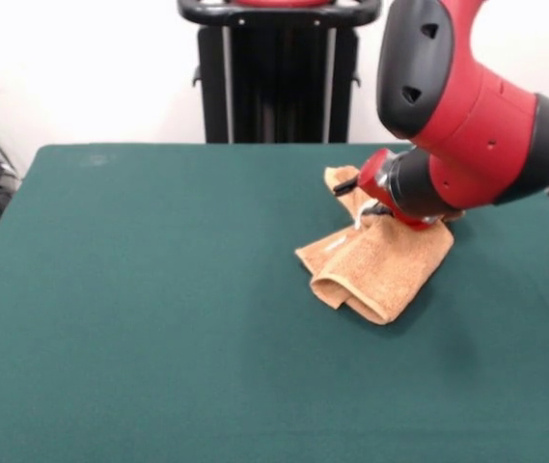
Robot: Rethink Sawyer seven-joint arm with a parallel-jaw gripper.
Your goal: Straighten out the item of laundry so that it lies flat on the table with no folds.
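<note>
Front view gives us the towel (380,262) lying right of centre on the green table (139,289), folded over itself, with a rolled fold along its near left edge and a smaller rumpled part poking out behind, toward the far side. The red and black arm (477,125) comes down over the towel's far right part, and its wrist partly hides the gripper, which stands nearly wide open and is not holding cloth. Something small and white shows at the wrist's lower edge; we cannot say whether it is the tag. We judge the step in hand to be taking hold of an upper layer to peel it back. To do it well, we would catch only the top layer near a free corner, lift low, and draw it away from the fold so the layer beneath stays put. No containers appear on the table.
</note>
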